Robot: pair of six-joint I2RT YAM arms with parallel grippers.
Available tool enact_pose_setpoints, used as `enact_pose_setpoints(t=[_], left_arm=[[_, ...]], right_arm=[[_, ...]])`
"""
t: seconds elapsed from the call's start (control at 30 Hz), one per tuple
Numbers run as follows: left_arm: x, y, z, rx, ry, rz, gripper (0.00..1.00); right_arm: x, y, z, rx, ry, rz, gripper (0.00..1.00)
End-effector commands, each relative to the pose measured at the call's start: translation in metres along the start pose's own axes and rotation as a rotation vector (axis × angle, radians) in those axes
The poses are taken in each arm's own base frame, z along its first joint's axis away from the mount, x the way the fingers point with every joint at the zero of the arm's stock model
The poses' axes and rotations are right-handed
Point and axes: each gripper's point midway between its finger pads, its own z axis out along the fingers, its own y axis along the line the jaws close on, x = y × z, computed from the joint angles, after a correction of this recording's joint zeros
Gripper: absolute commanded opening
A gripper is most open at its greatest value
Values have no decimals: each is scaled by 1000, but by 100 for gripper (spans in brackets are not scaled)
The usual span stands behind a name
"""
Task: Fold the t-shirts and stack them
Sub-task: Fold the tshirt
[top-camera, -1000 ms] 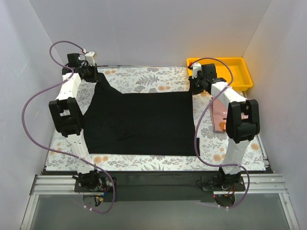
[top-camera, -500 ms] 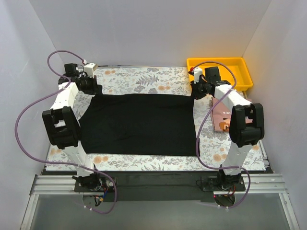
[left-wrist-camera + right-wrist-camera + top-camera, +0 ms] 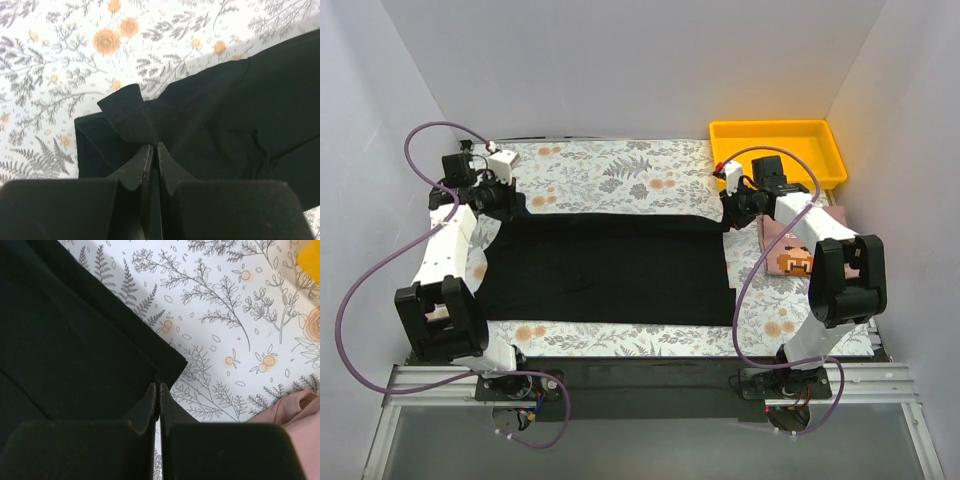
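While both arms reach out to its far corners, the black t-shirt [image 3: 605, 265] lies spread across the middle of the floral counter [image 3: 610, 170], wider than it is deep. Its far edge runs almost straight from 10 o'clock to 2 o'clock, drawn between the two claws. Its near edge lies parallel to the counter's front, leaving a narrow bare strip at 6 o'clock.

The left claw [image 3: 151, 149] has its fingers pressed together on a pinch of black fabric at the 10 o'clock corner. A small hemmed flap stands up just ahead of the tips, and loose folds trail off toward 3 o'clock in the wrist view. The right claw [image 3: 157, 387] is likewise closed tight, with the shirt's pointed 2 o'clock corner caught between its fingers and bare pattern just beyond that edge.

The widest open room is at 12 o'clock, a broad band of bare counter between the shirt's far edge and the back wall. At 9 o'clock the cloth bunches near the counter's left rim, under the left arm. At 3 o'clock a slim band of pattern separates the shirt's right edge from a pinkish folded t-shirt, which lies under the right arm near the side wall. A yellow tray [image 3: 775, 128] sits at 1 o'clock in the far corner, well apart from the shirt.
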Motion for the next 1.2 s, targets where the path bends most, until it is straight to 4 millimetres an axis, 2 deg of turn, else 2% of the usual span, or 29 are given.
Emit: enact_pose_setpoints(t=[0.0, 0.2, 0.37, 0.4, 0.5, 0.73, 0.8, 0.93, 0.97, 1.03, 1.07, 1.17], left_arm=[[12, 0, -22, -46, 15, 19, 0], [49, -5, -37, -49, 101, -14, 0], [83, -18, -42, -24, 169, -35, 0], [98, -22, -39, -17, 200, -44, 0], [121, -26, -35, -16, 248, -61, 0], [151, -23, -27, -50, 320, -86, 0], [149, -19, -26, -67, 313, -81, 0], [128, -8, -27, -76, 278, -85, 0], [113, -3, -29, -84, 249, -72, 0], [105, 1, -29, -86, 243, -73, 0], [97, 4, -31, -89, 230, -65, 0], [96, 3, -32, -74, 236, -57, 0]], right_arm=[[3, 6, -13, -9, -7, -50, 1], [13, 14, -17, -31, 10, -75, 1], [30, 18, -10, -56, 49, -78, 1], [31, 18, -9, -62, 50, -74, 1], [41, 23, -3, -96, 76, -51, 1], [59, 30, 1, -126, 117, -30, 1], [58, 31, -1, -127, 116, -30, 1], [42, 30, -10, -118, 81, -51, 1], [40, 31, -11, -119, 77, -52, 1], [34, 31, -15, -119, 70, -55, 1], [34, 31, -16, -122, 72, -60, 1], [41, 34, -17, -130, 92, -62, 1]])
